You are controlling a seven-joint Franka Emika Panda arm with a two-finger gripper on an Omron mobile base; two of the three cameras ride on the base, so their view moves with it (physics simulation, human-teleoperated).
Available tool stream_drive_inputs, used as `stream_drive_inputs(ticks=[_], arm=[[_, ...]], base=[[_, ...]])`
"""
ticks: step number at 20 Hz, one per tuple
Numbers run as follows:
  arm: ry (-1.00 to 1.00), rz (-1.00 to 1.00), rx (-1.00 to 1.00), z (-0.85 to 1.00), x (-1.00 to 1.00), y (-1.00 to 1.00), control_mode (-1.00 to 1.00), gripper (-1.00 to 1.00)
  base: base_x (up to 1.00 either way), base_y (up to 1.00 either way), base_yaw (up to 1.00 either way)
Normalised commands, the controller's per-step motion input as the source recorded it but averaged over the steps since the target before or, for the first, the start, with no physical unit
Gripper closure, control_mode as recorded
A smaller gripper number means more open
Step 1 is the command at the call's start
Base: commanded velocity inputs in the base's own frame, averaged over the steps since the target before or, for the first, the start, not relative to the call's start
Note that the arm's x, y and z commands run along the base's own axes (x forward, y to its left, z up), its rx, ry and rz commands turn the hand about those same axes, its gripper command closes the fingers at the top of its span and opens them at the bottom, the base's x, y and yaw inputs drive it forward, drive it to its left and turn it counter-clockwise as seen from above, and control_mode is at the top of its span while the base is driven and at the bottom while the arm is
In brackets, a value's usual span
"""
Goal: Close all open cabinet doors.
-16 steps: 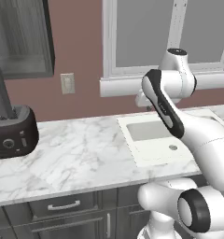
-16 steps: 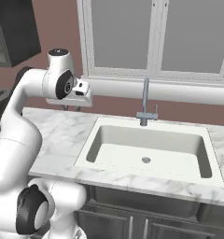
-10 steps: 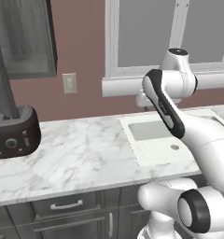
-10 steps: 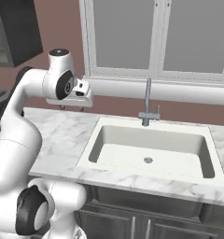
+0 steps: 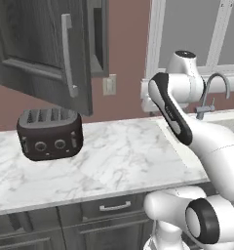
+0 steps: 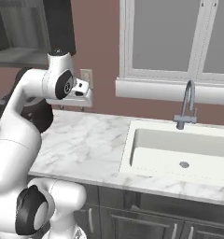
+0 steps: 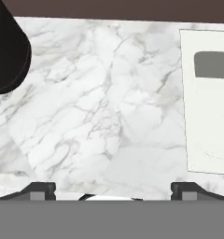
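The open cabinet door (image 5: 46,51) is cut off by the top and left edges of the left base view, so only its lower part with the vertical silver handle (image 5: 68,53) shows; it swings out into the room, up and to the left of the arm's raised hand, well apart from it. In the right base view the open cabinet interior (image 6: 20,37) shows as a dim grey shelf at the top left, above and behind the arm, and its door cannot be made out there. The toaster (image 5: 50,133) stands whole in the left base view; in the right base view most of it is hidden behind the arm's upper link, and in the hand view only a dark rounded corner of it enters at the upper left.

The arm is folded high, its wrist held level above the counter. The gripper (image 7: 114,189) looks straight down; its two dark fingertips (image 7: 39,189) sit wide apart near the bottom edge, spread, holding nothing.

Under the gripper lies the white marble counter (image 7: 100,107), bare. To the gripper's right is the white sink (image 6: 179,149) with its curved faucet (image 6: 187,105). Beyond are a reddish-brown wall, a wall outlet (image 5: 108,84) and a white-framed window (image 6: 174,42). Below the counter's front edge is a drawer front (image 5: 114,206) with a horizontal handle.
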Motion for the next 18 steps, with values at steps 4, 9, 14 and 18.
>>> stream_drive_inputs(ticks=[4, 9, 14, 18], arm=[[0.0, 0.0, 0.0, 0.0, 0.0, 0.0, 1.0, -1.0], [0.0, 0.0, 0.0, 0.0, 0.0, 0.0, 1.0, -1.0], [0.0, 0.0, 0.0, 0.0, 0.0, 0.0, 1.0, -1.0], [0.0, 0.0, 0.0, 0.0, 0.0, 0.0, 1.0, -1.0]], base=[[-0.66, 0.42, 0.0], [-0.84, 0.28, 0.0], [-0.64, 0.37, 0.0], [-0.29, 0.52, 0.0]])
